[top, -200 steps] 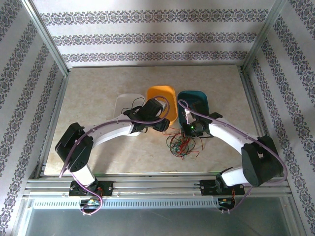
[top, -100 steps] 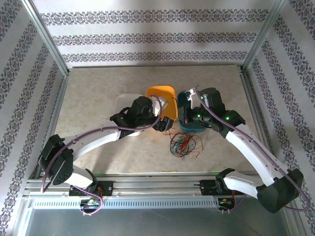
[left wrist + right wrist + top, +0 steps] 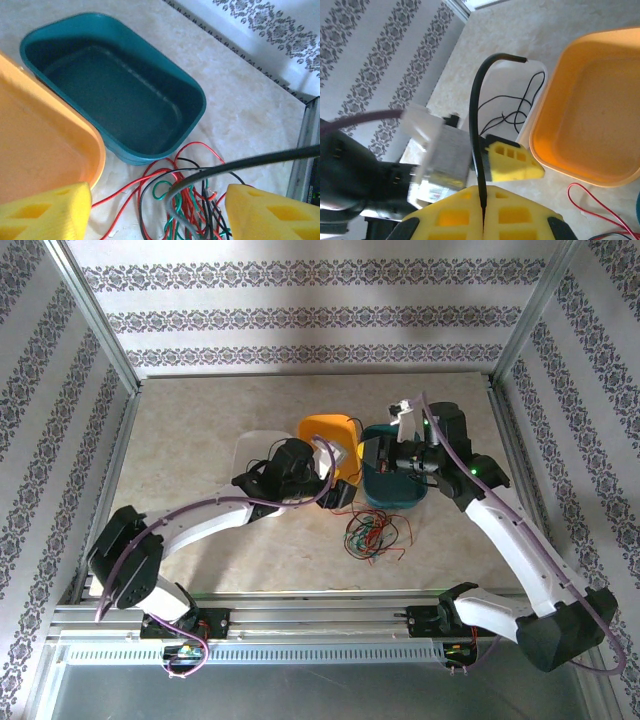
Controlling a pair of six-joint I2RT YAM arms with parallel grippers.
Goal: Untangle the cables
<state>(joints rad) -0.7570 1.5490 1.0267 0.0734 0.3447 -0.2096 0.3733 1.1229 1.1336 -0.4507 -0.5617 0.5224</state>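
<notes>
1. The step in hand, as I judge it, is drawing one black cable (image 3: 471, 107) out of the tangle. The right gripper (image 3: 483, 200) has it pinched and hangs over the teal tub (image 3: 400, 498). The rest of the cables (image 3: 372, 535) lie in a loose heap on the table (image 3: 200, 420), at 6 o'clock from that tub
2. To do it well, the pull should go slowly, up and away toward 12 o'clock, so the strand slides free rather than dragging the red and green loops along. The left gripper (image 3: 157, 196) would serve best by pinning the heap while the strand runs out
3. A quick tug could tighten a knot or lift the whole bundle
4. Right gripper: jaws clenched together on the black cable, which rises from between the pads and curls over toward 1 o'clock in the right wrist view
5. Left gripper: fingers (image 3: 45, 210) spread wide, grasping nothing, held high by the near edge of the orange tub. A black strand, apparently the same one, passes between them; whether it brushes a finger I cannot tell
6. The orange tub (image 3: 330, 435) sits at 9 o'clock of the teal one, and the white tub (image 3: 250, 445), further toward 9 o'clock, holds a separate thin black wire (image 3: 520, 107)
</notes>
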